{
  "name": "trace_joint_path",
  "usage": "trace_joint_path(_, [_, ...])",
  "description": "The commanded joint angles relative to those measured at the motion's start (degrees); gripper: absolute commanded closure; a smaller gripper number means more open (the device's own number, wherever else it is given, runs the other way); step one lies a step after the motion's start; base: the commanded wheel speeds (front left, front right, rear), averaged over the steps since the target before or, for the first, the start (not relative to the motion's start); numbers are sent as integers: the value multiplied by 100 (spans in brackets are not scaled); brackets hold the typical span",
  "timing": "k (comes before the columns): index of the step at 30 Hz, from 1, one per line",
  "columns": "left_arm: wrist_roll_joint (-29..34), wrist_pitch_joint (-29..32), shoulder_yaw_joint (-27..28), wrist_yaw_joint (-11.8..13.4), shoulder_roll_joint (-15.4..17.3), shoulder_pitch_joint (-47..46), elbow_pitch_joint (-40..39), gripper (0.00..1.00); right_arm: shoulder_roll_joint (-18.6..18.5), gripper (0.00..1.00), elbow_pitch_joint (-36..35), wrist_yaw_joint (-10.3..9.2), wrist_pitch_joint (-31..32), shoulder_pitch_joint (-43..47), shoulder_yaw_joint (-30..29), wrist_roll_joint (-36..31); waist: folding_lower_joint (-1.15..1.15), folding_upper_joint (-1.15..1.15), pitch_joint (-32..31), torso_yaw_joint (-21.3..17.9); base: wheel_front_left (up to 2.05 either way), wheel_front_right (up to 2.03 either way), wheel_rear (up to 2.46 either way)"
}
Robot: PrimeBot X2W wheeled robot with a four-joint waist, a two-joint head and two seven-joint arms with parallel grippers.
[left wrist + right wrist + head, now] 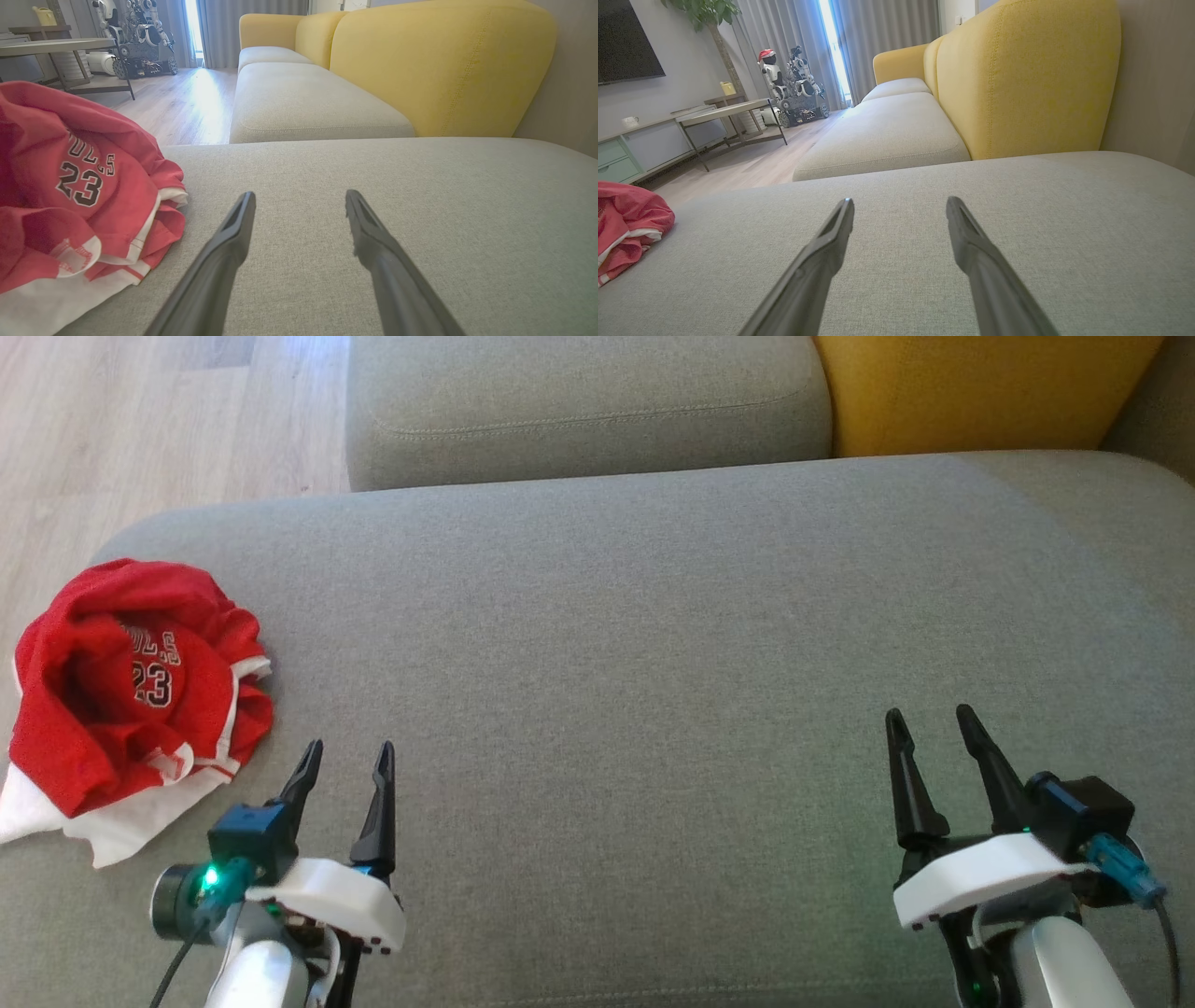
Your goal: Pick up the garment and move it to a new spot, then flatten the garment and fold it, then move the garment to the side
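The garment [131,700] is best pinched at a raised fold. The left gripper [350,747] and right gripper [928,711] are spread wide, empty.

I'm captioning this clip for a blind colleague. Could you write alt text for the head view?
A crumpled red and white jersey lies near the left edge of a grey sofa cushion, left of the open, empty left gripper. The right gripper, also open and empty, points over bare cushion at lower right. A yellow backrest and wood floor show above.
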Motion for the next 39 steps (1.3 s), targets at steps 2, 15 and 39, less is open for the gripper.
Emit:
trace_joint_path(2, [-5,-70,214,46,59,-233,-157,0,-1,0,-164,21,18,-185,108,-7,0,0,0,7,0,0,0])
trace_joint_path(15, [15,-70,221,58,59,-267,-103,0,2,0,-232,21,84,-168,55,-200,0,0,12,99,0,0,0])
trace_joint_path(39, [-1,-70,516,167,157,-401,-320,0,4,0,-901,21,343,-128,391,-436,0,0,82,1792,0,0,0])
